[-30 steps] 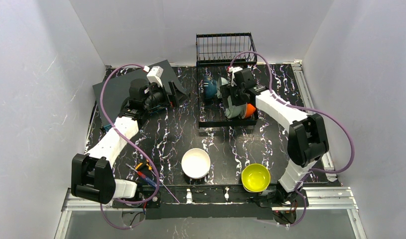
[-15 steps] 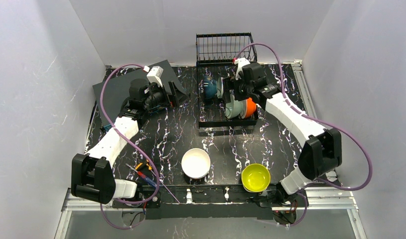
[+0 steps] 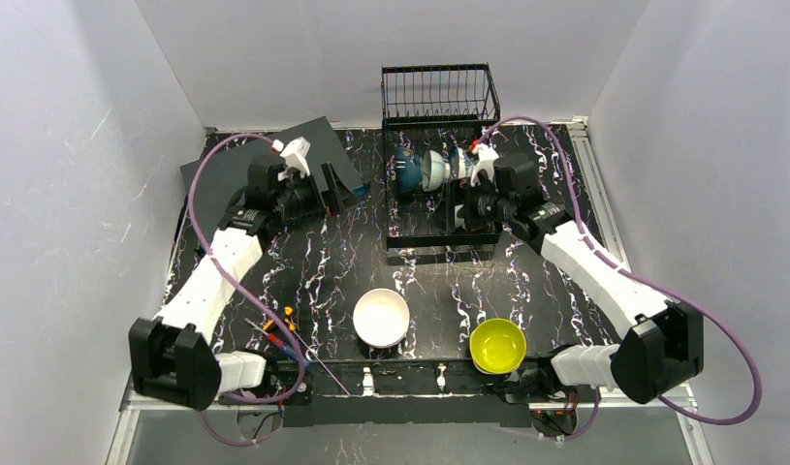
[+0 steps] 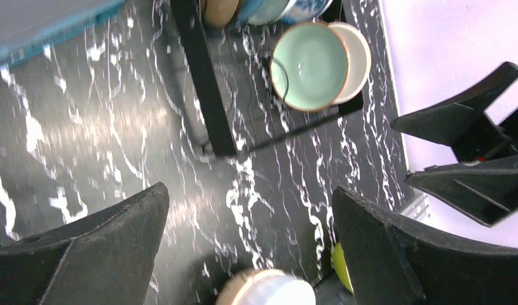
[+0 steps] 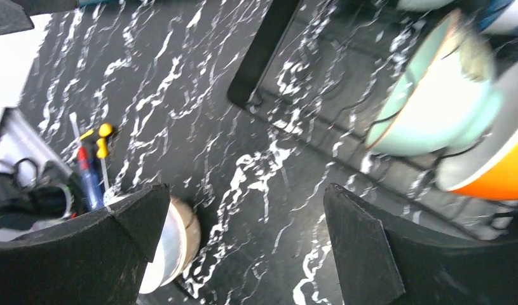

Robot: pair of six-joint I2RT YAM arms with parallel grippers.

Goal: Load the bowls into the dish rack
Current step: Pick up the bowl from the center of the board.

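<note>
The black dish rack stands at the back centre, its wire basket behind. A dark blue bowl, a pale mint bowl and a blue-and-white bowl stand in it. The left wrist view shows a mint-green bowl on edge in the rack. The right wrist view shows it beside an orange bowl. A white bowl and a yellow bowl sit at the front. My right gripper is open and empty over the rack's front right. My left gripper is open and empty left of the rack.
A dark grey flat box lies at the back left, behind my left gripper. Small tools with orange and blue handles lie at the front left. White walls close in the table on three sides.
My right arm swung its elbow out to the right and drew back from the mint and orange bowls, which stay in the rack. My left gripper shifted slightly.
</note>
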